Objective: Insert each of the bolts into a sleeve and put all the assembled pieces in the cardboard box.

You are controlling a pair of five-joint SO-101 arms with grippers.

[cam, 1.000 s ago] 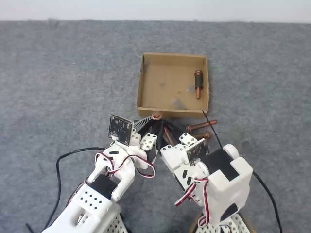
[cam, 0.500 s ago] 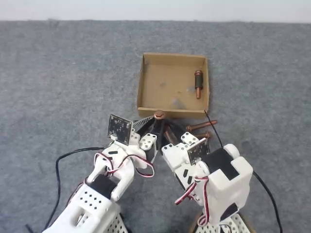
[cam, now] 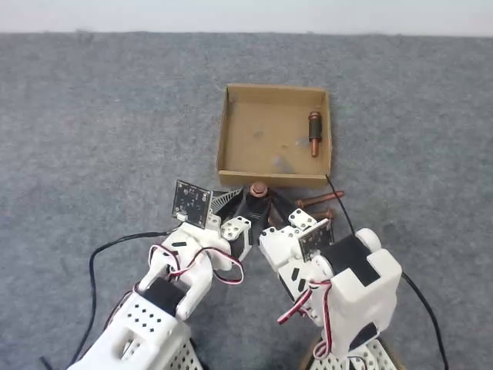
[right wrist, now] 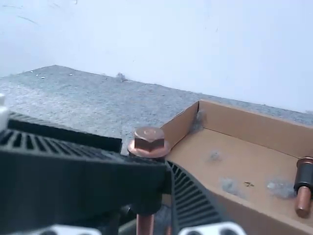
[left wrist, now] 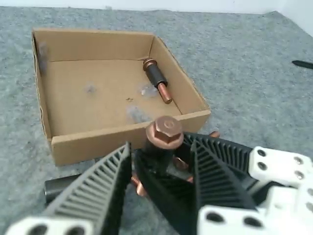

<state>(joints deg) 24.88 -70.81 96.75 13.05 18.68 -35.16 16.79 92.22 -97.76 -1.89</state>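
There is one cardboard box point(cam: 269, 178) on the grey table point(cam: 115, 116). Inside it lies one assembled piece point(cam: 314, 132), against the right side wall as seen from the left wrist. Five bolts can be counted in all. One is in that piece, and three loose bolts point(cam: 317, 200) lie on the table just outside the box's near wall. One upright bolt point(cam: 259, 189) stands where the two arms meet. The right gripper point(cam: 279, 208) is clamped on this bolt, with the head above its black jaws and the shaft below. The left gripper point(cam: 237, 204) is open. A spare dark sleeve point(left wrist: 58, 186) lies on the table beside the left gripper. The box's near wall rises directly beyond the upright bolt, and a thin black wire point(cam: 333, 196) crosses two of the loose bolts.
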